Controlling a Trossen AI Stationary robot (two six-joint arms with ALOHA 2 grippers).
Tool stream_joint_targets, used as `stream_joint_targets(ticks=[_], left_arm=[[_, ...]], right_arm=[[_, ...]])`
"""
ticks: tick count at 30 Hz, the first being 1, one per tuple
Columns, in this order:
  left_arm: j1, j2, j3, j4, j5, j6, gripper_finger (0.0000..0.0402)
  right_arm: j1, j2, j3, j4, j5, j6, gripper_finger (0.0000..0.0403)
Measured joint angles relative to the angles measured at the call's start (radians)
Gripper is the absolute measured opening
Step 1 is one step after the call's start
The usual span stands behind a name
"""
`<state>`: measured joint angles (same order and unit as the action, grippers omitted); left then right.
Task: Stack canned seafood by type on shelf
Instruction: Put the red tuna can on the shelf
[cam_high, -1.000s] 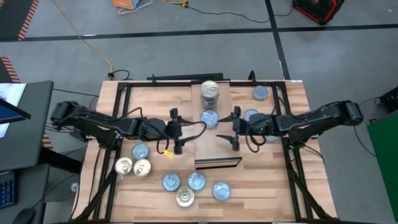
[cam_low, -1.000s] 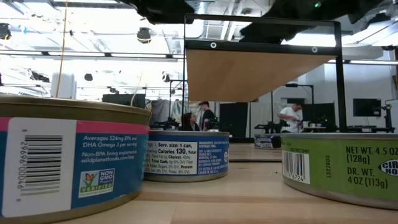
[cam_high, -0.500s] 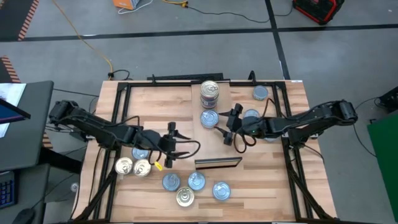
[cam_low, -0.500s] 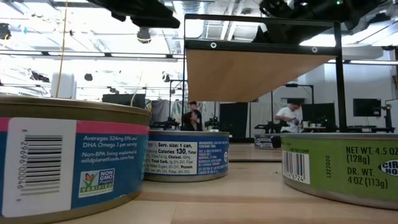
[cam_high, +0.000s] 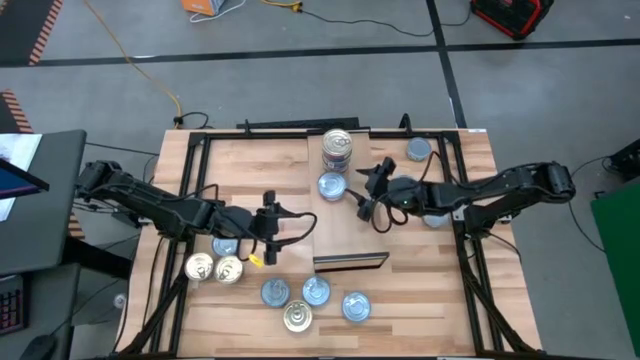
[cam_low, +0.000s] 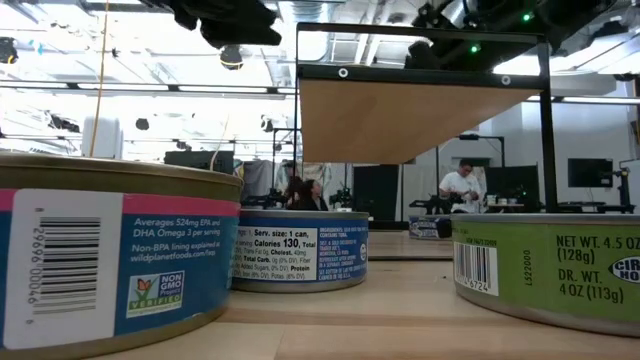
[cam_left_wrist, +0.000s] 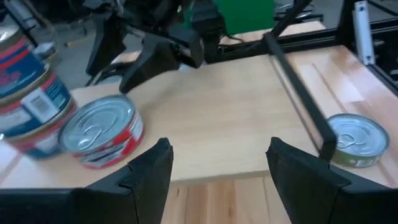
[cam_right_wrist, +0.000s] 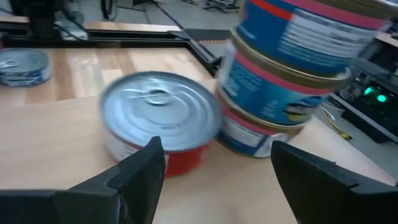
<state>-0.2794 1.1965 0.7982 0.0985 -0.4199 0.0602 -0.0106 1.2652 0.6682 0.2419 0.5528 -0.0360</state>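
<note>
The light-wood shelf (cam_high: 350, 230) stands raised at the table's middle. At its far end is a stack of tins (cam_high: 338, 150), and just in front of it a single silver-topped, red-sided tin (cam_high: 332, 186) rests on its base. My right gripper (cam_high: 366, 195) hovers open just right of that tin (cam_right_wrist: 158, 118), which lies ahead of the fingertips and not between them. My left gripper (cam_high: 268, 226) hangs open off the shelf's left edge, above the table, with nothing between its fingers (cam_left_wrist: 149, 174).
Loose tins lie on the striped tabletop: several near the front edge (cam_high: 316, 291), two gold-topped ones (cam_high: 215, 268) at front left, and blue-topped ones at far right (cam_high: 419, 150). Black frame rails (cam_high: 470, 260) run along both sides. People move in the room behind (cam_low: 465, 185).
My left gripper has drawn back from the shelf's left edge toward the table's left and near side, sinking a little. My right gripper has swung toward the far edge and the single tin, turning to face the tin and the stack. Both stay open.
</note>
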Motion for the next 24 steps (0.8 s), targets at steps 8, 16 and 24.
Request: stream_joint_targets(ticks=[8, 16, 24], left_arm=[[0.016, 0.017, 0.000, -0.062, -0.139, -0.081, 0.0251], [0.163, 0.133, 0.000, 0.025, -0.122, 0.009, 0.0251], [0.348, 0.140, 0.000, 0.083, 0.104, 0.007, 0.0251]], right_arm=[[0.019, -0.023, 0.034, 0.016, -0.121, 0.010, 0.0317], [0.059, -0.022, 0.131, -0.179, -0.158, 0.100, 0.0317], [0.111, -0.056, 0.205, -0.406, -0.158, 0.195, 0.0317]])
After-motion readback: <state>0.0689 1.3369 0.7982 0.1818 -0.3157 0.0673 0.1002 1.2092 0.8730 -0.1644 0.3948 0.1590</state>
